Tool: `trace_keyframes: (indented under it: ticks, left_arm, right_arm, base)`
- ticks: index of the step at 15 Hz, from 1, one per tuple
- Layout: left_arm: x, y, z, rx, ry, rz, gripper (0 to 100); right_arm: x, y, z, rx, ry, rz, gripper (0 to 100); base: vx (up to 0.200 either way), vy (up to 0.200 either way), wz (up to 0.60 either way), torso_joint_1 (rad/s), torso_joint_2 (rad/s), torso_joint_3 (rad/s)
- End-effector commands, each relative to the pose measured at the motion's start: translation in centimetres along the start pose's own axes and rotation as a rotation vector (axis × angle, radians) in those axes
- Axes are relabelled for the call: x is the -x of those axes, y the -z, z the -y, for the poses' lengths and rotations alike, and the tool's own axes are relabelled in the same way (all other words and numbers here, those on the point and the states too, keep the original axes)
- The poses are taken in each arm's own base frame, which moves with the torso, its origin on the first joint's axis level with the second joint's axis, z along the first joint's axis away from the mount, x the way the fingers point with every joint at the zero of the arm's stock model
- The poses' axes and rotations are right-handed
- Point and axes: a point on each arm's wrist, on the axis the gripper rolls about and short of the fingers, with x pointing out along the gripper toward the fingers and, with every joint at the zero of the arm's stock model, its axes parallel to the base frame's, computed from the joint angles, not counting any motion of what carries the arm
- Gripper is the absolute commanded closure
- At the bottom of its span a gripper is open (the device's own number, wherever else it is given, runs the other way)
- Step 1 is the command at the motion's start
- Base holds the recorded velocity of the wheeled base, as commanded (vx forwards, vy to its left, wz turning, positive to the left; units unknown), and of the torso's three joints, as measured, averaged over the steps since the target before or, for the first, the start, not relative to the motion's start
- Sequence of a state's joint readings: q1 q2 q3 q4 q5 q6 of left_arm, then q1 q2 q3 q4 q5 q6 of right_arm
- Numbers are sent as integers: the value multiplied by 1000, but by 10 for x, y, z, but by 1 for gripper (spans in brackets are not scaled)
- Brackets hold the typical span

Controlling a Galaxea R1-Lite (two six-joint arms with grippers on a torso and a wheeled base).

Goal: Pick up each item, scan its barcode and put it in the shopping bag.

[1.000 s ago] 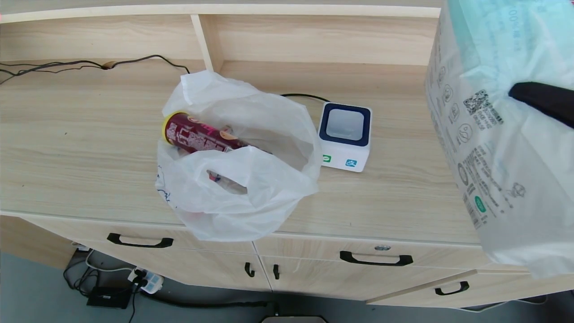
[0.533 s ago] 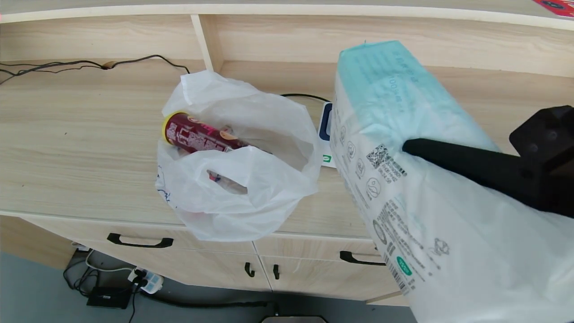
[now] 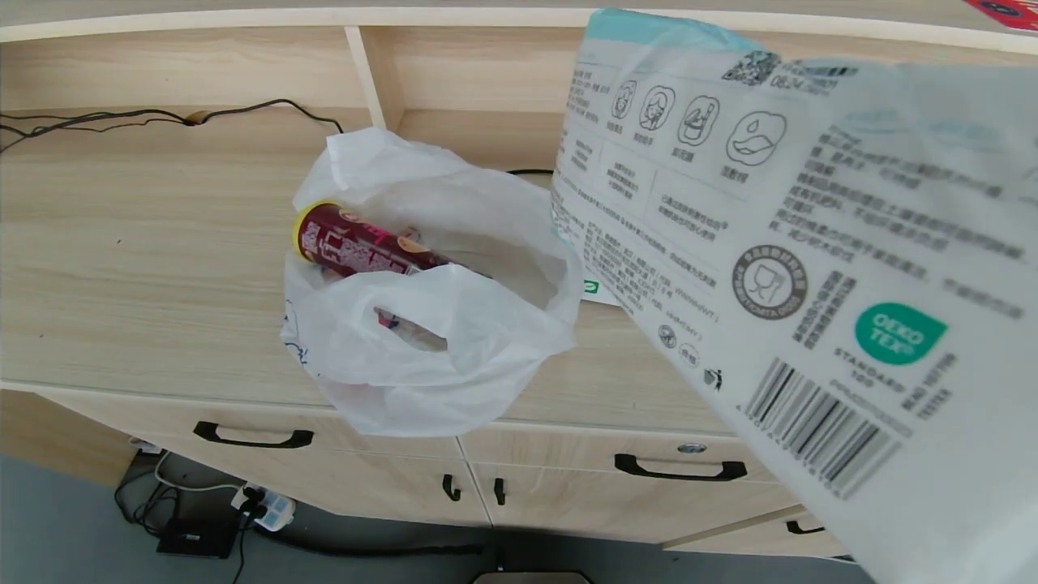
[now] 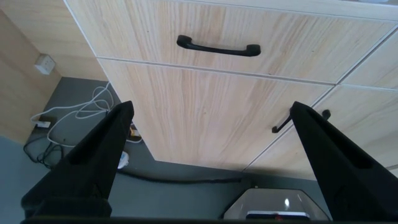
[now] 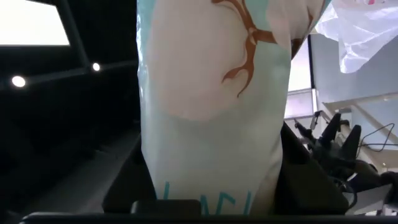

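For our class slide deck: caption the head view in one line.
A tissue pack aloft beside the open shopping bag, red canister inside.

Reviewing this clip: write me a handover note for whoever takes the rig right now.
Left gripper: open, empty, low in front of the drawers.
Right gripper: shut on the pack, held up above the right side of the counter, barcode toward the head camera, hiding most of the scanner.
Done: red tube lies in the bag.
Left: whether the pack has been scanned cannot be told; scan it if needed, then put it in the bag.
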State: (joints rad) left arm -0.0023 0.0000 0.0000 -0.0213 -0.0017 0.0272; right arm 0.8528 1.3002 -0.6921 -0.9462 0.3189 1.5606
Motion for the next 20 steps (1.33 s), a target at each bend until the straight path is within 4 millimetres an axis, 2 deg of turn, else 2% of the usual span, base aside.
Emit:
trace_keyframes:
  ticks: [1, 5, 8, 11, 18, 19, 20]
  left_arm:
    - [0, 0, 0, 0, -1, 0, 0]
    - [0, 0, 0, 0, 0, 3, 0]
    - [0, 0, 0, 0, -1, 2, 0]
    - [0, 0, 0, 0, 1, 2, 0]
    - [0, 0, 0, 1, -1, 3, 0]
    - [0, 0, 0, 1, 0, 3, 0]
    - [0, 0, 0, 1, -1, 3, 0]
  right_arm:
    - [-1, 0, -2, -43, -7, -5, 100]
    - [-3, 0, 2, -161, -41, -30, 100]
    - [6, 3, 6, -266, -96, -43, 100]
    - [5, 2, 5, -309, -146, -54, 100]
    - [5, 2, 10, -276, -134, -56, 100]
    - [10, 5, 15, -187, -110, -102, 100]
    - [22, 10, 29, -51, -57, -167, 100]
  base:
    - [0, 0, 0, 0, 0, 0]
    - [0, 0, 0, 0, 0, 0]
    - [0, 0, 0, 0, 0, 0]
    - [0, 0, 0, 0, 0, 0]
    - [0, 0, 0, 0, 0, 0]
    - [0, 0, 0, 0, 0, 0]
    - [0, 0, 0, 0, 0, 0]
